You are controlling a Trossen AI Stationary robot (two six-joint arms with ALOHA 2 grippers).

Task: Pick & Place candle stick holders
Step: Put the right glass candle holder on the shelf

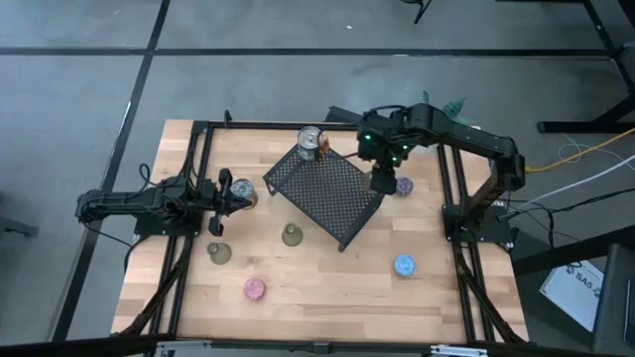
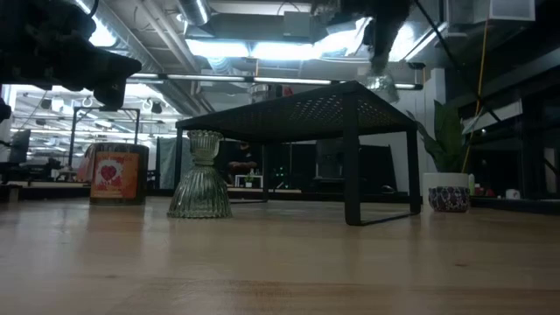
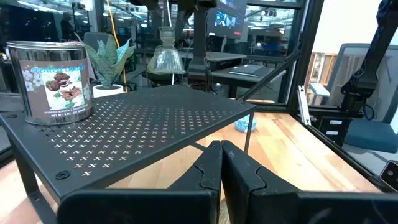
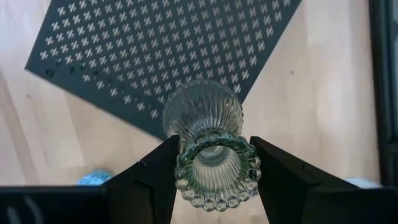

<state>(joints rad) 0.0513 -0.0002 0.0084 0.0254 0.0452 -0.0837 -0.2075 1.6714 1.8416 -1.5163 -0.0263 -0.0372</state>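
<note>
One ribbed clear-glass candle stick holder [image 4: 208, 146] is up in the air, pinched between the fingers of the right gripper [image 4: 211, 165], which clamp its beaded rim from either side while it hangs over the corner of the black perforated shelf [image 1: 325, 191]. That glass looks hard, smooth and breakable, probably fairly weighty for its size, so the narrow beaded neck is a sensible place to hold; a squeeze on the flared skirt would likely slip. Setting it down calls for a gentle, upright touch, since a tilt on that metal grid could chip or topple it. Over on the other side, the left gripper [image 3: 219, 168] waits raised to the left of the shelf with its fingers pressed together, holding nothing. Another clear glass holder [image 2: 200, 175] stands on the wooden table [image 1: 327, 288], along with a blue holder [image 1: 404, 265] and a pink holder [image 1: 255, 289], and a printed tin [image 3: 55, 79] sits on the shelf.
</note>
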